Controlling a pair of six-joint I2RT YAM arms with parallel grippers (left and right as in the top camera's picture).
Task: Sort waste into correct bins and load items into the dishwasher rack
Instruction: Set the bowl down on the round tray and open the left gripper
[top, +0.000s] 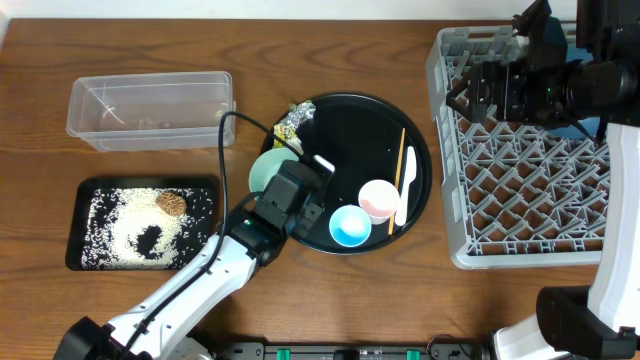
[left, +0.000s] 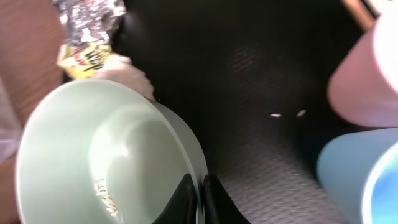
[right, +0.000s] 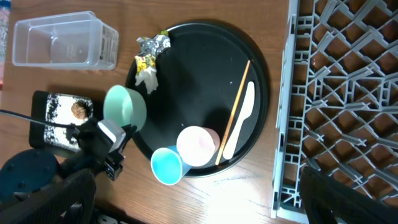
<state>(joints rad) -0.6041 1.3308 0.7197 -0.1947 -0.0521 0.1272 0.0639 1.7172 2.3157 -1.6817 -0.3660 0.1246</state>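
Note:
My left gripper (left: 202, 199) is shut on the rim of the pale green bowl (left: 93, 162), one finger inside and one outside. A few grains stick inside the bowl. From overhead the bowl (top: 266, 170) hangs over the left edge of the round black tray (top: 345, 130). On that tray lie crumpled foil (top: 293, 120) with a yellow wrapper (left: 84, 59), a pink cup (top: 378, 198), a light blue cup (top: 350, 225), a white knife (top: 406, 185) and chopsticks (top: 399, 170). My right gripper (top: 480, 95) hovers open over the grey rack (top: 520, 200), holding nothing.
A clear tub (top: 150, 108) stands at the back left. In front of it a shallow black tray (top: 205, 250) holds rice grains and a brown lump (top: 172, 203). A black cable (top: 232, 130) loops from the left arm towards the tub.

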